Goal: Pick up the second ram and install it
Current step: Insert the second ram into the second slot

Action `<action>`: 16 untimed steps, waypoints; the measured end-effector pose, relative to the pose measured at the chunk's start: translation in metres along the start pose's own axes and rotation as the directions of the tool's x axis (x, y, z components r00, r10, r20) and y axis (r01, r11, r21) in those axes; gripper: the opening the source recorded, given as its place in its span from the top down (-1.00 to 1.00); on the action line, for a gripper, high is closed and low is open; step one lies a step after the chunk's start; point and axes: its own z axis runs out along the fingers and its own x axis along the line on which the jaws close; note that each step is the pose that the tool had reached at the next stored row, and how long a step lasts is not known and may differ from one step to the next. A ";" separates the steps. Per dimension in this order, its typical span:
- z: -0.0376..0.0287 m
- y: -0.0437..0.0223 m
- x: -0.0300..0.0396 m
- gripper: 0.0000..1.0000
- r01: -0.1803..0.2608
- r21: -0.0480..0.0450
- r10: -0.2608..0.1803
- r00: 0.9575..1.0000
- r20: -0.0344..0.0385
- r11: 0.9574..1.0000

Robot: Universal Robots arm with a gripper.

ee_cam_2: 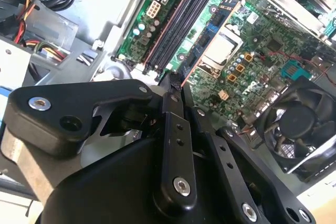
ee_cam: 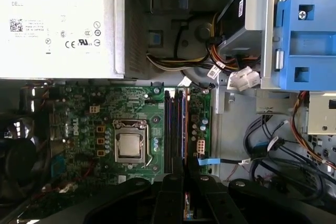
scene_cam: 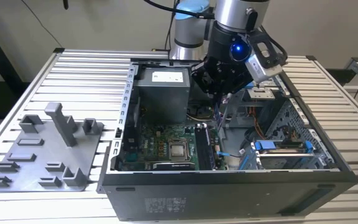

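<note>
A case (scene_cam: 229, 193) lies open on the worktop (scene_cam: 86, 70), with a tray (scene_cam: 17, 175) just beside it on the exterior view's left. Inside the case, the power supply (scene_cam: 161, 95) sits at the far end and the motherboard (scene_cam: 157, 140) lies on the floor nearer the camera. On the board the CPU (scene_cam: 179, 150) sits beside the slots (scene_cam: 205, 147) (slots toward the exterior view's right). A drive cage (scene_cam: 281, 150) stands further right. The tool (scene_cam: 219, 95) hangs above the slots' far end, between power supply and cage
</note>
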 end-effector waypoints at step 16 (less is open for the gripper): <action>0.0233 0.0011 0.0000 0.72 -0.003 0.005 0.003 1.000 -0.006 1.000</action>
